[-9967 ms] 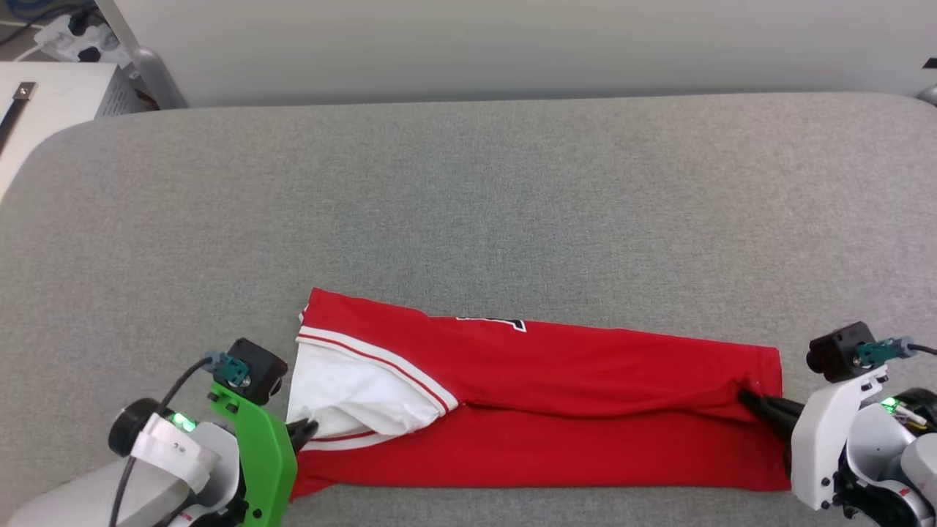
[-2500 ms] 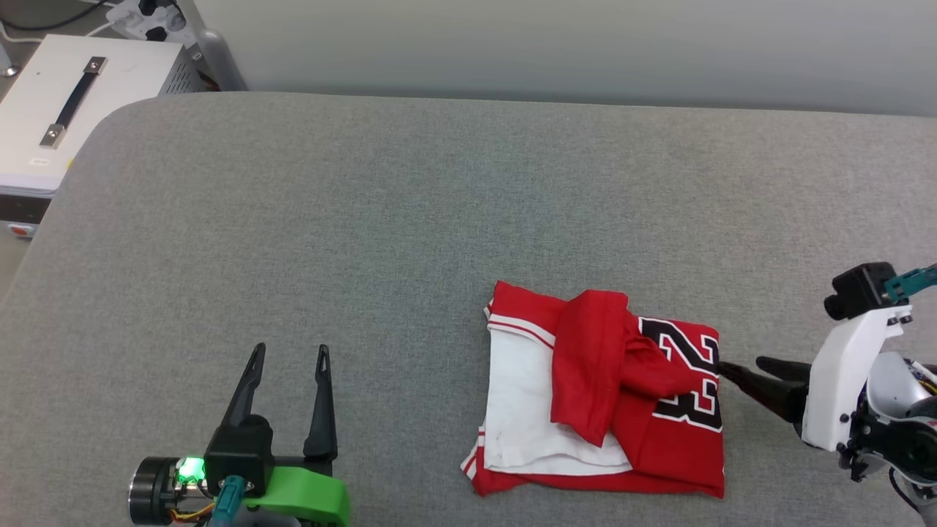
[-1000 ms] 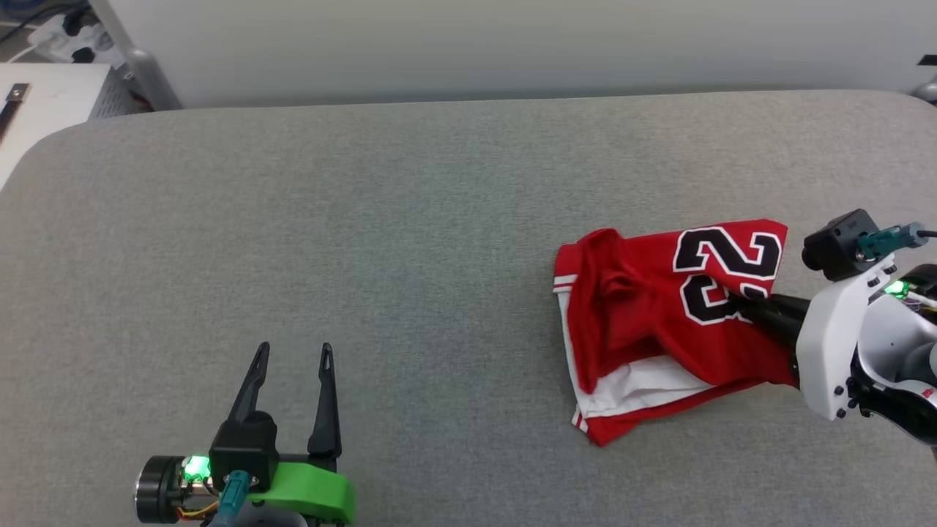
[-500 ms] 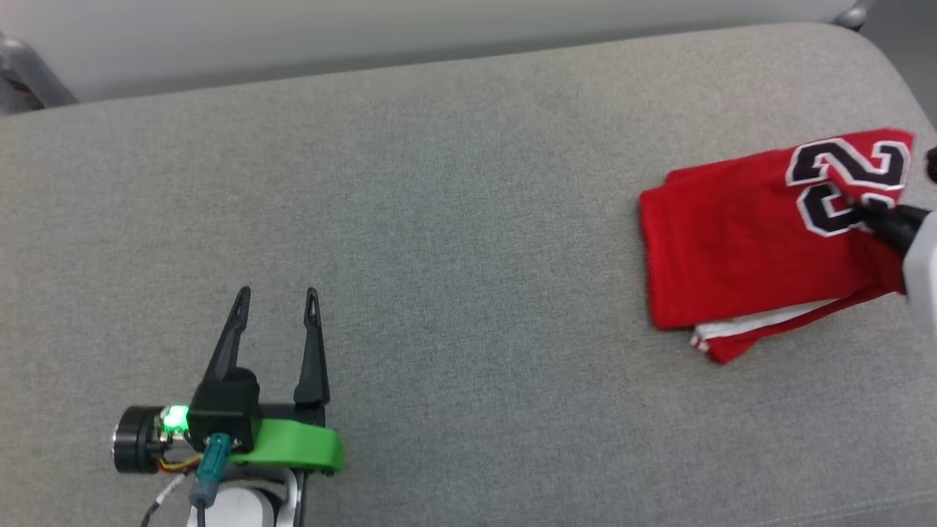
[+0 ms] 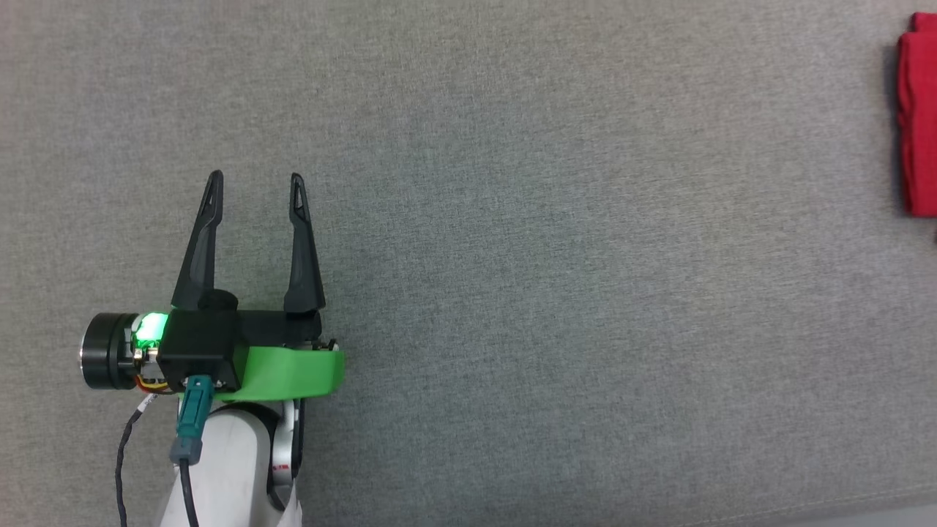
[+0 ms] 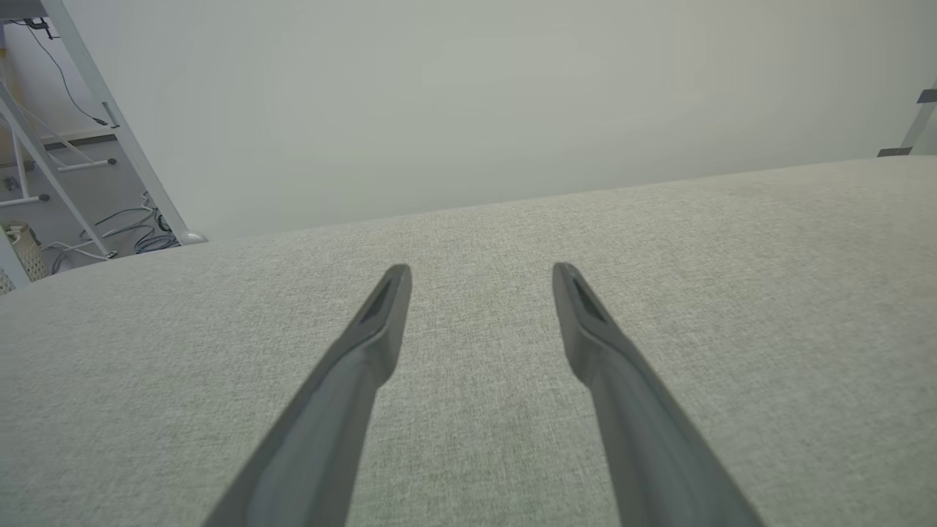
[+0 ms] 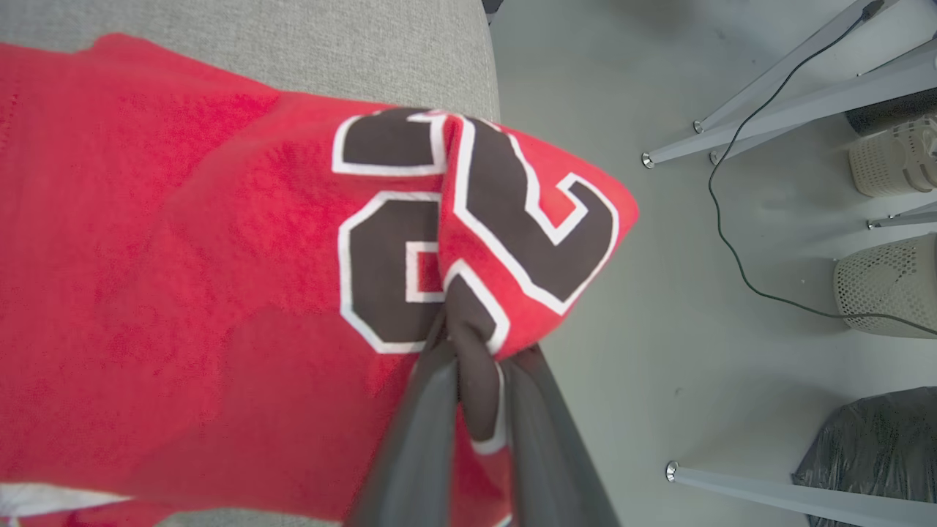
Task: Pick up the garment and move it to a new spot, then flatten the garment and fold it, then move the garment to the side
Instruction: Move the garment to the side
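The garment (image 7: 190, 293), a folded red shirt with black, white-edged numerals, fills the left and centre of the right wrist view. My right gripper (image 7: 476, 351) is shut on a pinched fold of it at the numerals, and that corner hangs out past the grey surface's end over the floor. In the head view just a red strip of the garment (image 5: 919, 117) shows at the far right edge. My left gripper (image 5: 256, 187) rests low over bare grey fabric at the lower left, open and holding nothing; its fingers (image 6: 381, 322) stand well apart in the left wrist view.
The grey padded surface (image 5: 549, 256) stretches between my left gripper and the garment. Beyond its end lie the floor, metal stand legs (image 7: 768, 132), a black cable, pale mesh baskets (image 7: 886, 285) and a dark bag (image 7: 871, 454). A pale wall (image 6: 468, 102) rises behind the surface.
The head view has swung down and left, so the garment has slid to its right edge. The right gripper keeps its grip on the garment, carried further right. The left gripper stays open.
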You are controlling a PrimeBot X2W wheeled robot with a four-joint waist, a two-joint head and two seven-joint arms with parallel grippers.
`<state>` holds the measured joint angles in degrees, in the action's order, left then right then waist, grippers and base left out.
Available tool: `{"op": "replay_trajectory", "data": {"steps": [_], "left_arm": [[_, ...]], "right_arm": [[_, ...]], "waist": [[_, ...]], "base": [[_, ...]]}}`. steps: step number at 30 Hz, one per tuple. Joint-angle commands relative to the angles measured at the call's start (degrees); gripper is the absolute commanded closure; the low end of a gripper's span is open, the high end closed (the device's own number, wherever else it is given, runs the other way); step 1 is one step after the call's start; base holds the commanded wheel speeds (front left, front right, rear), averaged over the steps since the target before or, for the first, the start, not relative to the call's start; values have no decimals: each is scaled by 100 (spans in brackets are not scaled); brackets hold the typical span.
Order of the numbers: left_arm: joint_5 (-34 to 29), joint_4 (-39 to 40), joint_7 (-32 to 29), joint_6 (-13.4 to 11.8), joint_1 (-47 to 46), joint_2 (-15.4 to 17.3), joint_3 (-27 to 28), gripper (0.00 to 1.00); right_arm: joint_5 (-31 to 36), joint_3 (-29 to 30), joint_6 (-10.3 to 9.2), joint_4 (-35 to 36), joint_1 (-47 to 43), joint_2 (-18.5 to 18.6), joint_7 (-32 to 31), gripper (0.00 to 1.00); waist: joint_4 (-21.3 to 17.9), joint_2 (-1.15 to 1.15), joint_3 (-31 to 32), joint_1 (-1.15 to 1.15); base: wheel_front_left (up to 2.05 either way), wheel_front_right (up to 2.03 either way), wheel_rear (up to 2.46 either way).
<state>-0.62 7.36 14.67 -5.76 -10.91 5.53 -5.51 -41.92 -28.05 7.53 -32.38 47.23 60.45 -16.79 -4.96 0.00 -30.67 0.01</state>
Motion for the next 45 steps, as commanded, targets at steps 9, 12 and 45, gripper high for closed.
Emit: {"op": "replay_trajectory", "data": {"steps": [9,12,45], "left_arm": [[-59,141,33,-196,-144,116,-75,0],[-38,91,33,-244,-73,123,-100,0],[365,-650,33,27,1324,73,69,0]], "right_arm": [[411,46,-4,-1091,511,-337,329,0],[481,149,-4,-1408,563,-441,567,0],[2909,3056,-4,3330,-3438,-4041,3178,0]], "waist": [[186,0,-475,-1],[195,0,-306,-1],[556,0,2529,-1]], "base": [[0,0,0],[0,0,0],[0,0,0]]}}
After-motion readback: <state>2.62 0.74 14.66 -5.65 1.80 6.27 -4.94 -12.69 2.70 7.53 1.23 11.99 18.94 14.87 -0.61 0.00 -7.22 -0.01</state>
